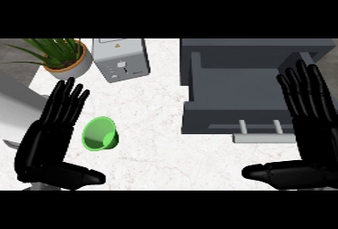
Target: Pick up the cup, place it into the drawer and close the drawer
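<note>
As nothing is lifted yet, the whole task seems left to do: the cup (pixel 100 133) stands upright on the worktop (pixel 152 138), just beside the left hand (pixel 49 134) and well apart from the drawer (pixel 231 89), which stands open. Both the left hand and the right hand (pixel 310 129) spread straight fingers wide, holding nothing. The right hand hides the drawer's right side, and both wrists are cut off below

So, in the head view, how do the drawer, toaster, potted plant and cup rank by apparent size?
Drawer, largest.
Toaster and potted plant look alike; I cannot rank them.
Cup, smallest.
</note>
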